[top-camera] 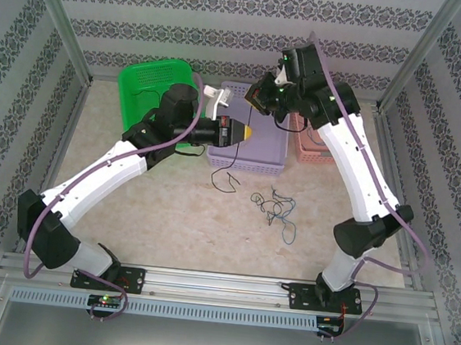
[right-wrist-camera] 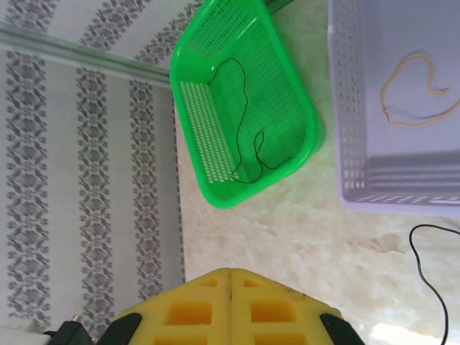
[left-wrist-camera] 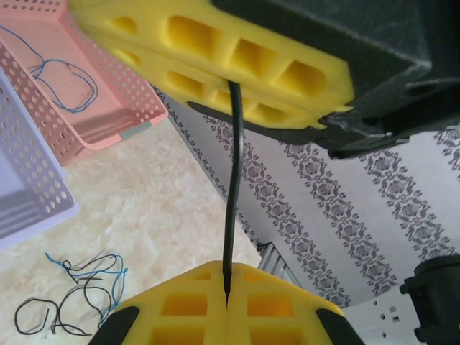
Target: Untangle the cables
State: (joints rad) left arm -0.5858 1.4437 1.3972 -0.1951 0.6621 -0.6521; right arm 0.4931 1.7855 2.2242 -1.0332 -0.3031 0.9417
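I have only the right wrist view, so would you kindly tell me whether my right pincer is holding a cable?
Observer: It appears so: seen from the left wrist, a black cable runs taut out of the shut right pincer.
Operator: Thank you; where does it lead?
Observer: Straight to the left pincer, which is shut on it.
Operator: Is anything left to untangle?
Observer: Yes, a small tangle of black and blue strands lies on the table in front of the purple basket.
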